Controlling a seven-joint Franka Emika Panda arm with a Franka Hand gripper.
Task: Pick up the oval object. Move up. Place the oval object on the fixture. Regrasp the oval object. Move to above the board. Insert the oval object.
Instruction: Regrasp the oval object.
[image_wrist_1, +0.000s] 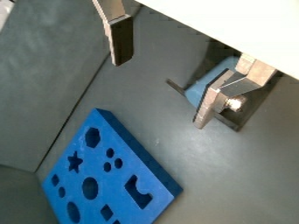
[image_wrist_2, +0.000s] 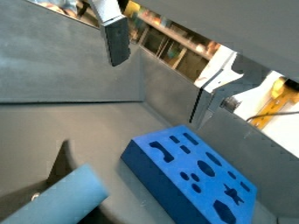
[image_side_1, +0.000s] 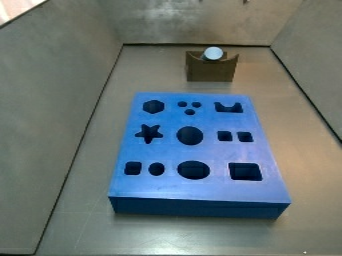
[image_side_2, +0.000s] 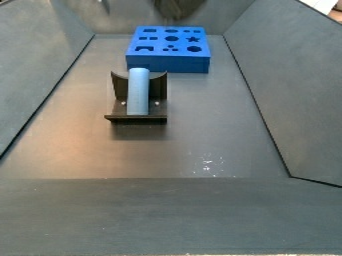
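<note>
The oval object (image_side_2: 138, 88), a pale grey-blue peg, lies on its side in the notch of the fixture (image_side_2: 134, 118). A side view shows its light end face (image_side_1: 213, 54) above the fixture (image_side_1: 211, 68). The blue board (image_side_1: 198, 150) with dark shaped holes lies flat on the floor, apart from the fixture. My gripper (image_wrist_1: 163, 74) is open and empty, raised above the floor between the board (image_wrist_1: 111, 171) and the peg (image_wrist_1: 208, 83). It also shows in a wrist view (image_wrist_2: 163, 70), with the peg (image_wrist_2: 65, 201) and board (image_wrist_2: 193, 171) below. The gripper is out of both side views.
Grey sloping walls (image_side_1: 54, 100) enclose the dark floor on all sides (image_side_2: 267, 90). The board (image_side_2: 170, 48) lies near one end wall and the fixture stands near the middle of the floor.
</note>
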